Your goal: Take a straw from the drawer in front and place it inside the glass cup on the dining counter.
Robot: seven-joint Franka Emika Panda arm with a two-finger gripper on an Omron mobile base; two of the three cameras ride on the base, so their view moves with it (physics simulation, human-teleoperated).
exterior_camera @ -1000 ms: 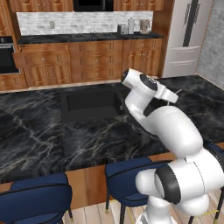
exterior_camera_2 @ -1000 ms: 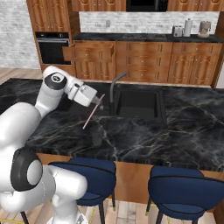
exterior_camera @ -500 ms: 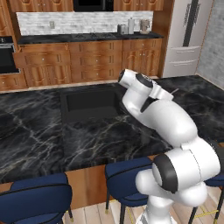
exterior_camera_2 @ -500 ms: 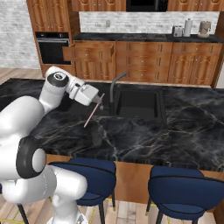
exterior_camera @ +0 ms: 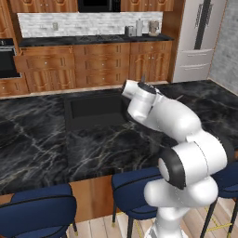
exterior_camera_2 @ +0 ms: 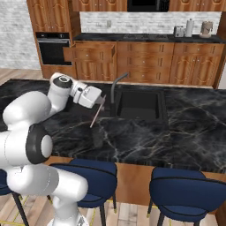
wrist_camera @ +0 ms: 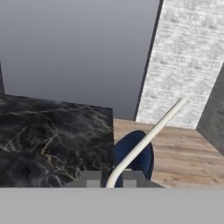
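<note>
Black marble dining counter (exterior_camera_2: 185,132) spans the foreground, sink (exterior_camera_2: 139,105) sunk mid-top, faucet (exterior_camera_2: 116,86) on its left. Gripper (exterior_camera_2: 101,100) sits above the counter left of the faucet, jaws narrow, pinching the straw (exterior_camera_2: 96,113), which slants down toward the countertop.

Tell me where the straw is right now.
In the right base view the straw slants down from the hand, pinched in its fingers above the dining counter, left of the faucet.
</note>
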